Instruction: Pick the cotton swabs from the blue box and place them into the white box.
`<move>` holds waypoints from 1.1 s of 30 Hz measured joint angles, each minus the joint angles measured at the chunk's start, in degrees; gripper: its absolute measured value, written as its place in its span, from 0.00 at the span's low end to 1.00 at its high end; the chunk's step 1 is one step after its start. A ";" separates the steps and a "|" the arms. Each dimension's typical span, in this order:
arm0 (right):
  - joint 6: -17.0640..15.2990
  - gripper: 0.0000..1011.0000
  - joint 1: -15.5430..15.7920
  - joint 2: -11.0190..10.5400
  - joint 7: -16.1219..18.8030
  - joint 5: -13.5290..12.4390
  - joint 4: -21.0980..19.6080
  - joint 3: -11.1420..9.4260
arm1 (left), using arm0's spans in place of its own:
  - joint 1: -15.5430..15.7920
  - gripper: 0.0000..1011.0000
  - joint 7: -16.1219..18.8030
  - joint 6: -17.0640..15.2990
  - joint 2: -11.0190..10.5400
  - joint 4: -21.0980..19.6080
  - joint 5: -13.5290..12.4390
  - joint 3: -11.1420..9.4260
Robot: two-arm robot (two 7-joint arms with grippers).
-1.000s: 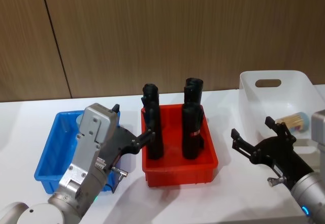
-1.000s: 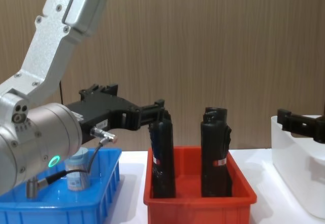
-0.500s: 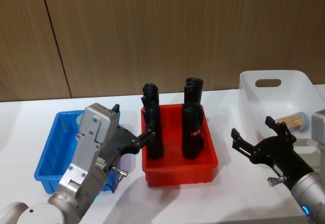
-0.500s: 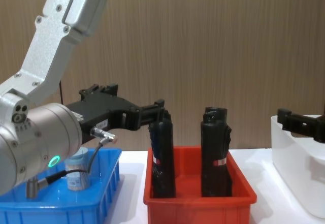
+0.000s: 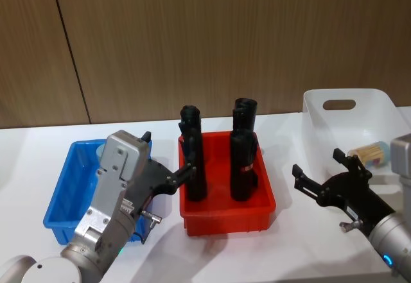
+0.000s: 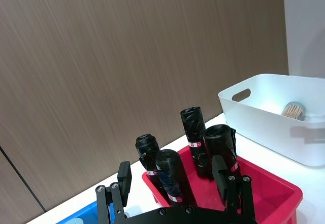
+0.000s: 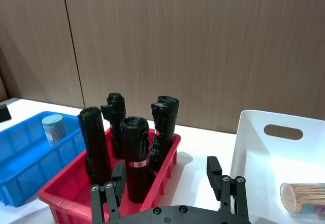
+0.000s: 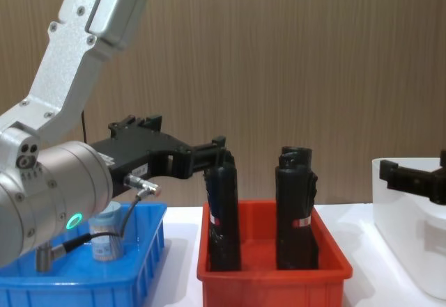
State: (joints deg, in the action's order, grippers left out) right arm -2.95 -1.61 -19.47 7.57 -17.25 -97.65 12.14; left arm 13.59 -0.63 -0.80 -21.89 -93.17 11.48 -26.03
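Note:
The blue box point(image 5: 61, 196) sits at the table's left. One cotton swab jar point(image 8: 106, 234) with a pale lid stands in its far corner, also seen as jar point(image 7: 53, 127). My left gripper point(image 5: 166, 153) hovers open and empty above the blue box's right side, fingers pointing toward the red bin. The white box point(image 5: 350, 126) stands at the right with another cotton swab jar point(image 5: 371, 151) lying inside it. Just in front of the white box's left side, my right gripper point(image 5: 319, 164) is open and holds nothing.
A red bin point(image 5: 225, 215) between the two boxes holds several tall black rolls point(image 5: 243, 167) with red-white labels, standing higher than the bin rims. A wooden wall runs behind the white table point(image 5: 289, 251).
My right gripper has dropped a little lower beside the white box. The left arm and the jars have not moved.

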 joint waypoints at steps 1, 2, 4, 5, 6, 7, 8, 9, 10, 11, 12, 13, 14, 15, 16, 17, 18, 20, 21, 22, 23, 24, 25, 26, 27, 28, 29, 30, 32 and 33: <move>-0.05 0.99 -0.25 0.00 0.33 -0.04 0.51 -0.08 | 0.00 0.99 0.00 0.00 0.00 0.00 0.00 0.00; -0.12 0.99 -0.48 0.00 0.68 -0.07 0.85 -0.13 | 0.00 0.99 0.00 0.00 0.00 0.00 0.00 0.00; -0.31 0.99 -1.14 0.00 1.66 -0.21 1.80 -0.29 | 0.00 0.99 0.00 0.00 0.00 0.00 0.00 0.00; -0.44 0.99 -1.55 0.00 2.34 -0.40 2.39 -0.40 | 0.00 0.99 0.00 0.00 0.00 0.00 0.00 0.00; -0.44 0.99 -1.55 0.00 2.34 -0.40 2.39 -0.40 | 0.00 0.99 0.00 0.00 0.00 0.00 0.00 0.00; -0.53 0.99 -2.03 0.01 2.96 -0.51 3.05 -0.50 | 0.00 0.99 0.00 0.00 0.00 0.00 0.00 0.00; -0.60 0.99 -2.41 0.03 3.36 -0.61 3.54 -0.55 | 0.00 0.99 0.00 0.00 0.00 0.00 0.00 0.00; -0.64 0.99 -2.73 0.06 3.76 -0.68 3.97 -0.62 | 0.00 0.99 0.00 0.00 0.00 0.00 0.00 0.00; -0.75 0.99 -3.49 0.14 4.71 -0.91 4.96 -0.73 | 0.00 0.99 0.00 0.00 0.00 0.00 0.00 0.00; -0.81 0.99 -3.88 0.19 5.27 -1.01 5.45 -0.78 | 0.00 0.99 0.00 0.00 0.00 0.00 0.00 0.00; -0.87 0.99 -4.75 0.29 6.21 -1.30 6.56 -0.91 | 0.00 0.99 0.00 0.00 -0.01 0.00 0.00 0.00; -0.88 0.99 -5.32 0.37 6.94 -1.41 7.29 -0.97 | 0.00 0.99 0.00 0.00 0.00 0.00 0.00 0.00; -0.90 0.99 -5.76 0.42 7.50 -1.55 7.87 -1.02 | 0.00 0.99 0.00 0.00 0.00 0.00 0.00 0.00; -0.91 0.99 -6.73 0.57 8.75 -1.85 9.14 -1.13 | 0.00 0.99 0.00 0.00 0.00 0.00 0.00 0.00; -0.91 0.99 -7.14 0.63 9.37 -1.97 9.70 -1.16 | 0.00 0.99 0.00 0.00 0.00 0.00 0.00 0.00; -0.91 0.99 -7.70 0.69 9.96 -2.12 10.28 -1.20 | 0.00 0.99 0.00 0.00 0.00 0.00 0.00 0.00; -0.91 0.99 -8.16 0.78 10.64 -2.30 11.03 -1.25 | 0.00 0.99 0.00 0.00 0.00 0.00 0.00 0.00; -0.91 0.99 -9.65 1.00 12.47 -2.72 13.01 -1.38 | 0.00 0.99 0.00 0.00 0.00 0.00 0.00 0.00; -0.91 0.99 -10.11 1.08 13.13 -2.78 13.63 -1.40 | 0.00 0.99 0.00 0.00 0.00 0.00 0.00 0.00; -0.88 0.99 -11.22 1.25 14.49 -3.09 15.11 -1.46 | 0.00 0.99 0.00 0.00 0.00 0.00 0.00 0.00; -0.85 0.99 -11.53 1.31 15.11 -3.20 15.52 -1.47 | 0.00 0.99 0.00 0.01 0.00 0.00 0.00 0.00; -0.82 0.99 -12.00 1.38 15.69 -3.28 16.16 -1.49 | 0.00 0.99 0.00 0.00 0.00 0.00 0.00 0.00; -0.75 0.99 -13.05 1.56 16.86 -3.55 17.62 -1.53 | 0.00 0.99 0.00 0.00 0.00 0.00 0.00 0.00; -0.68 0.99 -13.51 1.64 17.62 -3.67 18.28 -1.54 | 0.00 0.99 0.00 0.00 0.00 0.00 0.00 0.00; -0.62 0.99 -14.07 1.74 18.21 -3.76 19.08 -1.55 | 0.00 0.99 0.00 0.00 0.00 0.00 0.00 0.00; -0.57 0.99 -14.51 1.82 18.75 -3.90 19.66 -1.56 | 0.00 0.99 0.00 0.00 0.00 0.00 0.00 0.00; -0.51 0.99 -14.95 1.90 19.32 -4.03 20.25 -1.56 | 0.00 0.99 0.00 0.00 0.00 0.00 0.00 0.00; -0.40 0.99 -15.93 2.09 20.60 -4.21 21.63 -1.56 | 0.00 0.99 0.00 0.00 0.00 0.00 0.00 0.00; -0.28 0.99 -17.18 2.34 22.14 -4.50 23.40 -1.55 | 0.00 0.99 0.00 0.00 0.00 0.00 0.00 0.00; -0.19 0.99 -17.56 2.42 22.85 -4.56 23.94 -1.53 | 0.00 0.99 0.00 0.00 0.00 0.00 0.00 0.00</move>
State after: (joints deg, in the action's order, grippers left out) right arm -3.14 -19.17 -17.05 30.42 -21.81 -73.71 10.62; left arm 13.59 -0.63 -0.79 -21.89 -93.17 11.48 -26.02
